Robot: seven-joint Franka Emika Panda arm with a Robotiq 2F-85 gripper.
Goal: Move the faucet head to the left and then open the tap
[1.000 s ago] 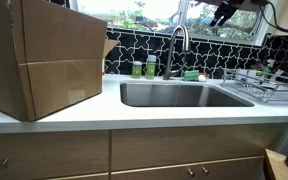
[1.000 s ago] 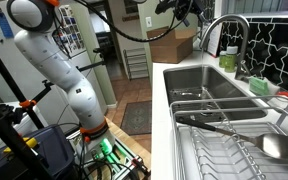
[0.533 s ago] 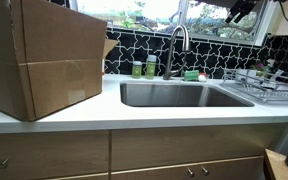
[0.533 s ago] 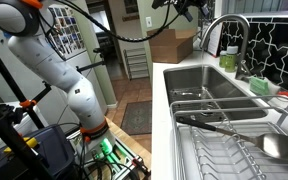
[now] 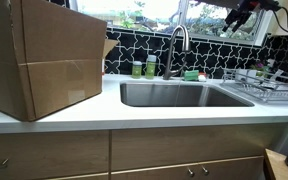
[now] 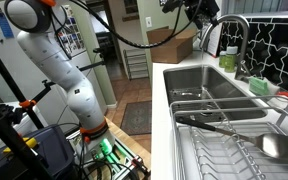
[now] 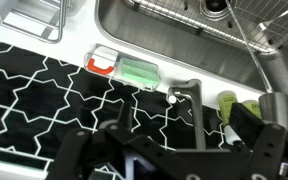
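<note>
One cardboard box (image 5: 44, 55) stands on the counter (image 5: 134, 112), beside the single steel sink (image 5: 179, 95), whose basin in the wrist view holds a wire grid (image 7: 174, 12). One dish rack (image 6: 219, 150) sits on the far side of the sink with a long dark utensil (image 6: 209, 118) lying in it. The tap (image 5: 173, 50) rises behind the sink, with two green bottles (image 5: 151, 67) just beside its base and one green sponge (image 5: 191, 74) on its other side. The faucet head (image 6: 205, 49) points down over the basin. The hand (image 5: 235, 18) hangs high above the tap toward the rack, well apart from it, its fingers (image 7: 269, 135) spread wide and holding nothing.
</note>
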